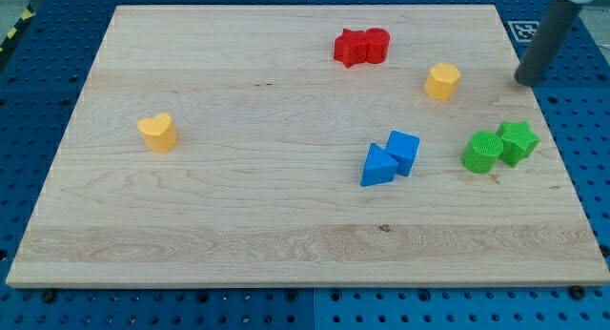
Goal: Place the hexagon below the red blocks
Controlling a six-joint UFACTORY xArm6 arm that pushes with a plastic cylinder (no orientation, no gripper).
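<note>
Wooden board (238,216) — my tip (525,81) right of yellow hexagon (442,82).

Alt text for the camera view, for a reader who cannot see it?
My tip rests near the wooden board's right edge, right of the yellow hexagon, apart from it. The red star and red cylinder touch near the top; two blue blocks, two green blocks and a yellow heart lie lower.
</note>
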